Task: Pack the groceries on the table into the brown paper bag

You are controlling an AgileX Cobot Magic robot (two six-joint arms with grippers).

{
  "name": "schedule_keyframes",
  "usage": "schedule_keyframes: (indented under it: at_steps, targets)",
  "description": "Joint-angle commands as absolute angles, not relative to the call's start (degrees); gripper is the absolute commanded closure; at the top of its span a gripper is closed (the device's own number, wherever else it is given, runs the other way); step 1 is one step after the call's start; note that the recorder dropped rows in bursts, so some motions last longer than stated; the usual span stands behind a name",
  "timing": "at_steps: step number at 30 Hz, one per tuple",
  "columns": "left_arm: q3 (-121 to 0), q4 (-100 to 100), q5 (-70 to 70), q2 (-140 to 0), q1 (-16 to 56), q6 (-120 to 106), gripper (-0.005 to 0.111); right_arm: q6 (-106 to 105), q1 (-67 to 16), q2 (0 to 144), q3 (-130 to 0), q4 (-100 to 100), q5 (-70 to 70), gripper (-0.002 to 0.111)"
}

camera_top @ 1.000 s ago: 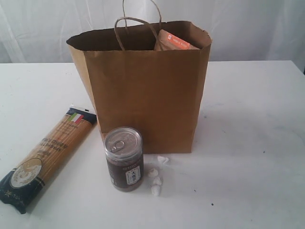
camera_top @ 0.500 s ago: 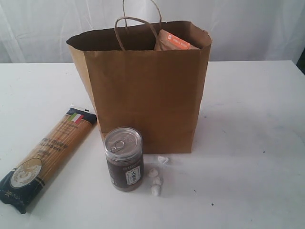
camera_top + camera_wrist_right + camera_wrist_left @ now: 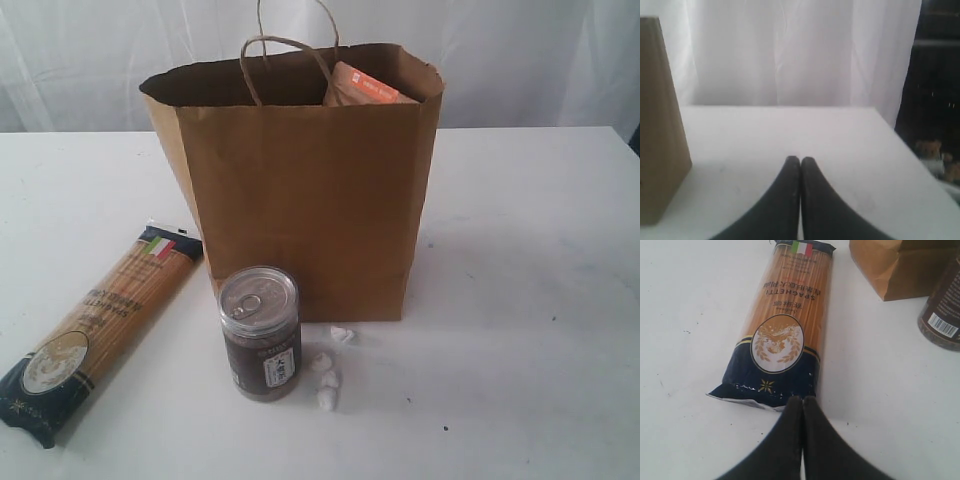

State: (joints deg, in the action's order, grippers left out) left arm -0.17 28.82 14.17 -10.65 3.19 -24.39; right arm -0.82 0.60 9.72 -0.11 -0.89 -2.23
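The brown paper bag (image 3: 310, 180) stands upright on the white table (image 3: 530, 260), with a brown pouch with an orange label (image 3: 365, 88) poking out of its top. In front of it stands a dark can (image 3: 262, 333) with a silver pull-tab lid. A long spaghetti packet (image 3: 95, 325) lies flat to the bag's left. Neither gripper shows in the exterior view. My left gripper (image 3: 802, 400) is shut and empty, just short of the dark end of the spaghetti packet (image 3: 782, 330); the can (image 3: 942, 310) and a bag corner (image 3: 895, 267) are beyond. My right gripper (image 3: 800, 160) is shut and empty above bare table, with the bag (image 3: 660, 120) off to one side.
Several small white lumps (image 3: 328, 375) lie on the table right of the can. A white curtain (image 3: 520, 60) hangs behind the table. The right wrist view shows the table's far corner (image 3: 875, 112) and a dark area (image 3: 935, 75) beyond it.
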Motion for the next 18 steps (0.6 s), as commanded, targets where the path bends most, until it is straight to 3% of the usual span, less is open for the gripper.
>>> schedule_keyframes:
  at_steps: [1, 18]
  targets:
    - [0.0, 29.1, 14.7, -10.8, 3.4, -24.2, 0.107, 0.4, 0.6, 9.5, 0.0, -1.9, 14.1, 0.108]
    - [0.0, 29.1, 14.7, -10.8, 3.4, -24.2, 0.107, 0.4, 0.6, 9.5, 0.0, -1.9, 12.7, 0.108]
